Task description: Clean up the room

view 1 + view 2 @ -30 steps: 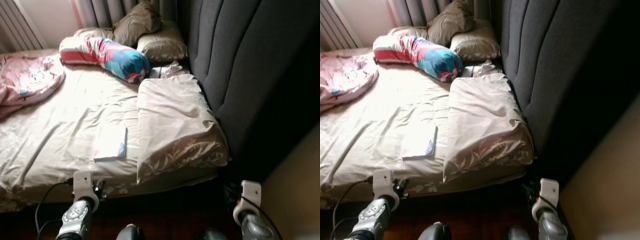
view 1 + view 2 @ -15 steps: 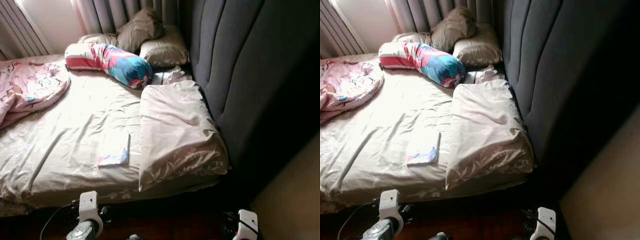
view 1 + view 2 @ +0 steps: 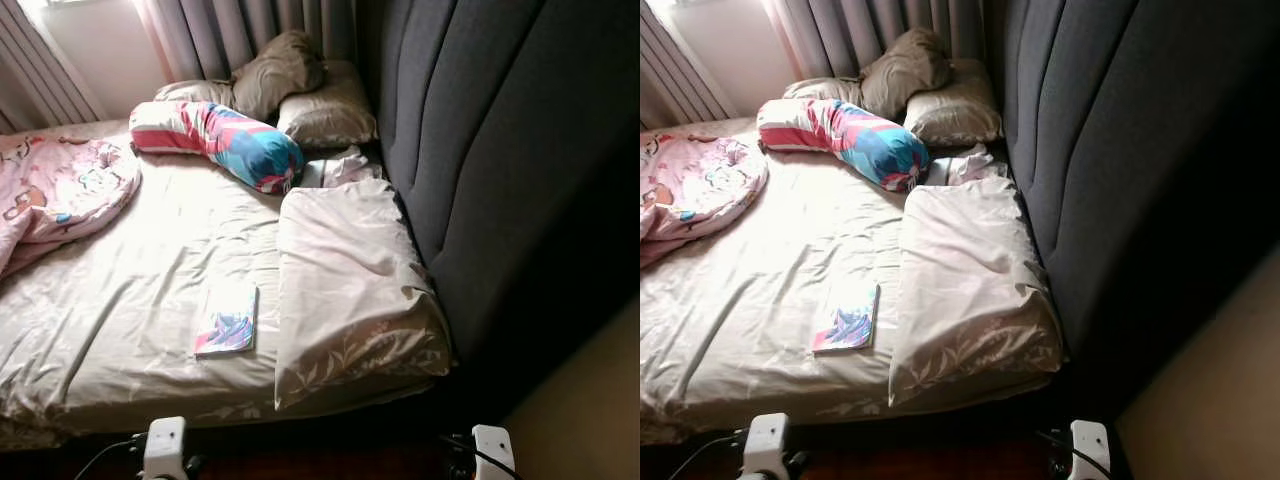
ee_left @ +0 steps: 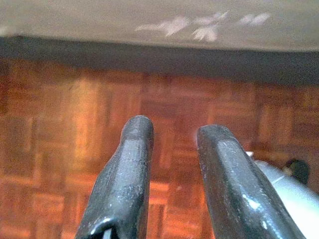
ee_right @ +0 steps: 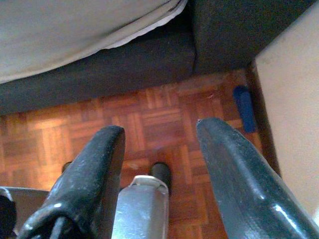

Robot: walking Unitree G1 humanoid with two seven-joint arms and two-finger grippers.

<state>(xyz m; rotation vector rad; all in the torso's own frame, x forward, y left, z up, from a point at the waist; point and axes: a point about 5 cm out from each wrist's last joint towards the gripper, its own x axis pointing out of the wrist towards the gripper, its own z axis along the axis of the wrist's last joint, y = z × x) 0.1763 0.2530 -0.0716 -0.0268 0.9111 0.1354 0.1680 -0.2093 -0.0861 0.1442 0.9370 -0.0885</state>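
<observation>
Camera tilted up since a second ago: arms sank to the bottom edge, more curtain visible at top; bedding itself unmoved. Booklet (image 3: 226, 330) with colorful cover lies flat on beige sheet (image 3: 130, 290), lower center, just left of the beige pillow (image 3: 350, 280). Striped red-blue bolster (image 3: 215, 140) upper center, brown pillows (image 3: 310, 95) behind it, pink blanket (image 3: 60, 190) bunched at upper left. Dark headboard (image 3: 500, 160) fills right side. Left gripper (image 4: 174, 134) hangs over parquet floor (image 4: 60, 129), fingers slightly apart, holding nothing. Right gripper (image 5: 159, 137) spread wide, empty, over floor by a small blue object (image 5: 244, 107).
</observation>
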